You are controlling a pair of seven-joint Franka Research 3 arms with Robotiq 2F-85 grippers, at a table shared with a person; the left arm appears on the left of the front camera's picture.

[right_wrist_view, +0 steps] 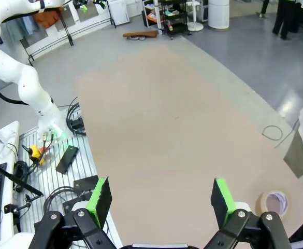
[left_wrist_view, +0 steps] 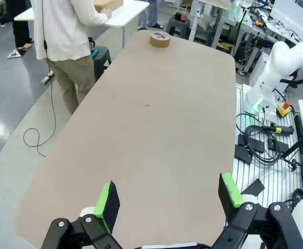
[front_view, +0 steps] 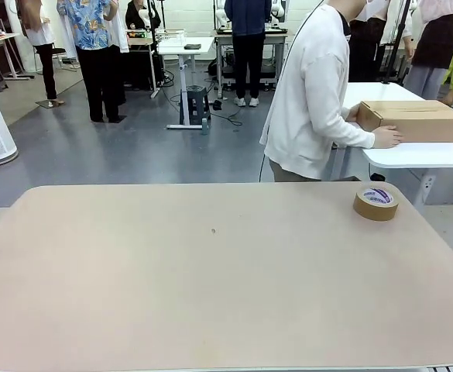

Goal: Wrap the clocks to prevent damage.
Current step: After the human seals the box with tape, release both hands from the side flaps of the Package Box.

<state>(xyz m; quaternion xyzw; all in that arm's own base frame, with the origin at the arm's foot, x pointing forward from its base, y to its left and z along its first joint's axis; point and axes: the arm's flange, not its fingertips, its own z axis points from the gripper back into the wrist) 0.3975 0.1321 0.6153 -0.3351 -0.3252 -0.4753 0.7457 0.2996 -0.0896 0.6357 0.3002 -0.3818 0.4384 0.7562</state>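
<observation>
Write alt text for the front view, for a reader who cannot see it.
A beige table carries a roll of brown tape near its far right edge. Behind it, a person in a white top is turned away, both hands on a closed cardboard box sitting on a white side table.

Even, bright overhead light fills my views; the bench [front_view: 211, 271] is matte, without glare or hard shadows. The grey floor [left_wrist_view: 6, 111] at the left of my left wrist view shines palely. Both wrist views bow at their edges. Everything looks sharp.
</observation>
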